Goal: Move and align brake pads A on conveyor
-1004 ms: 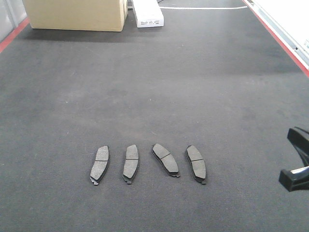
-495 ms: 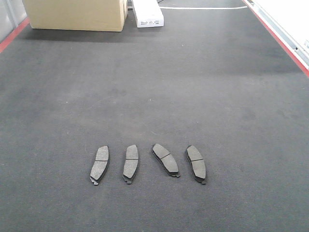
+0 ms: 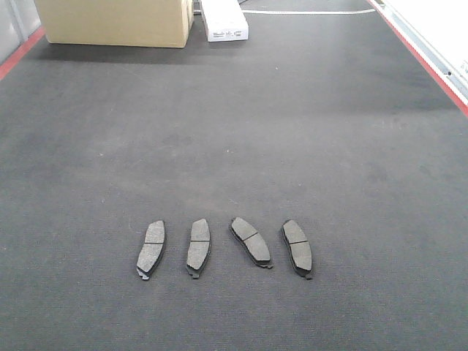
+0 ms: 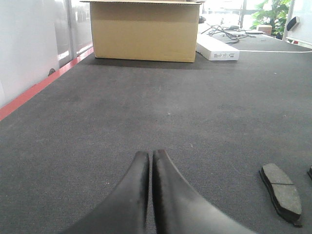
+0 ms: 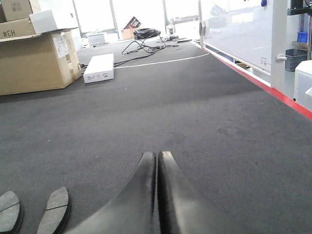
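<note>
Conveyor [image 3: 292,131] — rough matt felt; brake pads [image 3: 199,247] matt, grainy — cardboard box [image 3: 113,22].

Right gripper [image 5: 157,161]: having left the front view's right edge, no longer showing there; now appearing only in its wrist view, fingers pressed together.

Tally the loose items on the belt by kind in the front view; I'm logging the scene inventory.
Brake pads: 4
Cardboard box: 1
White flat box: 1
Total: 6, all resting on the conveyor
</note>
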Controlling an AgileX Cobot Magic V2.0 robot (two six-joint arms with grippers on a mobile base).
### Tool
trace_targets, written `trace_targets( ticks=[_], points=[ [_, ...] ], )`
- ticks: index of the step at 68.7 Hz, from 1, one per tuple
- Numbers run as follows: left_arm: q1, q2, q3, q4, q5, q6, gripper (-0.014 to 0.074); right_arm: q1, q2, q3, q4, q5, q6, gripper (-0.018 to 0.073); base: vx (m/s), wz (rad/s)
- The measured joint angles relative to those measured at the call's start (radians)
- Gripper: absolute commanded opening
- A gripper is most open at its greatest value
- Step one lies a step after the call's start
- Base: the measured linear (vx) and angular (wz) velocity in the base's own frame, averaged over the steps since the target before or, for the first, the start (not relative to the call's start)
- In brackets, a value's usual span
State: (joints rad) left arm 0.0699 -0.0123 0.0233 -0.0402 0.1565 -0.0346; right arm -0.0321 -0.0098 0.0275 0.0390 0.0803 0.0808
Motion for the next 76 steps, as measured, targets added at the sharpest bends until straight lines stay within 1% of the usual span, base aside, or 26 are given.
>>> trace_targets(
  ticks=[76],
  points=[
    [0.000,0.000,0.000,0.000,0.001,0.000,-0.0006,0.000,0.000,0.000,0.000,0.003,0.000,-0.0003,0.00,0.00]
  ],
)
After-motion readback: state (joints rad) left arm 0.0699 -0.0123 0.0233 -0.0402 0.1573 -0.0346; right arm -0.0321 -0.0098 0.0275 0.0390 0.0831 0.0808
